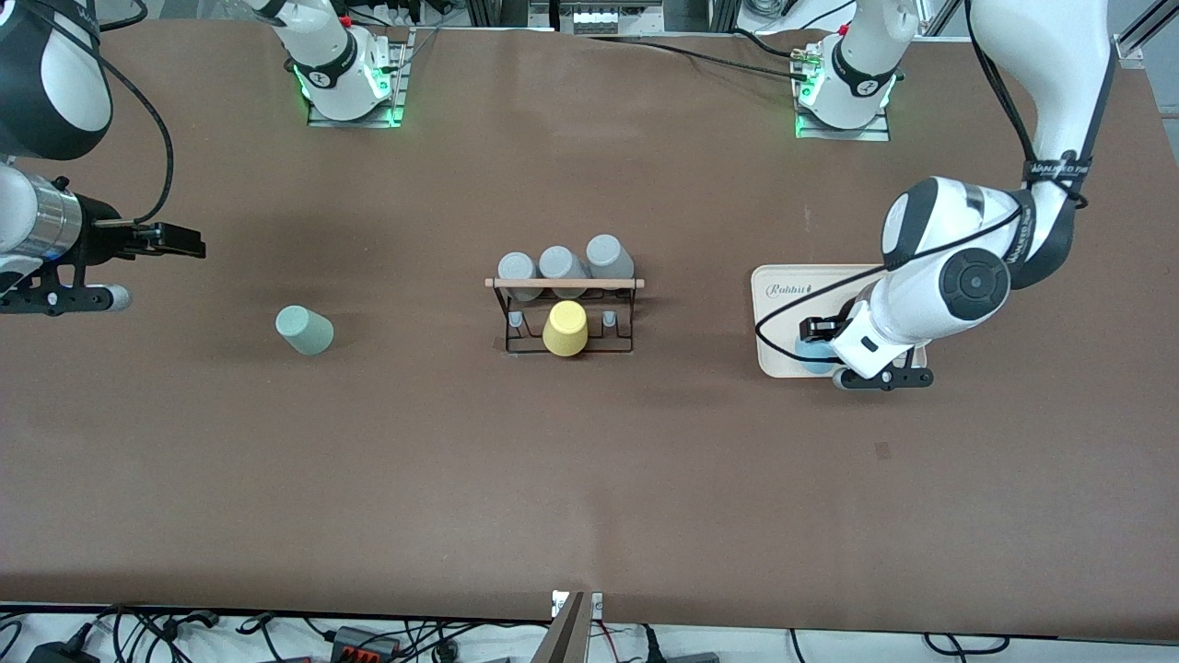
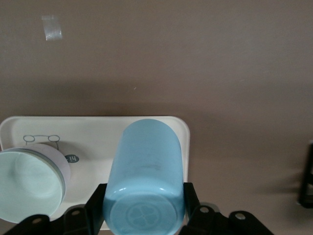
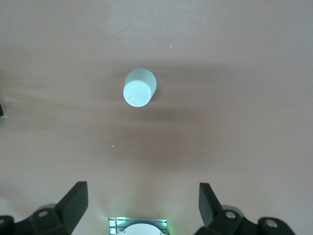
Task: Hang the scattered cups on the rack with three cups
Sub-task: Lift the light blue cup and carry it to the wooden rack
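We see the left gripper clamped on the light blue cup, well above the cream tray toward the left arm's end of the table. The right gripper hangs open above the mint cup, well clear. The rack stands mid-table.

My worktop is a broad brown matte sheet, evenly lit with soft shadows. Along its edge nearest the front camera runs a pale strip strewn with black cables. Metal framing stands along the edge by my bases.
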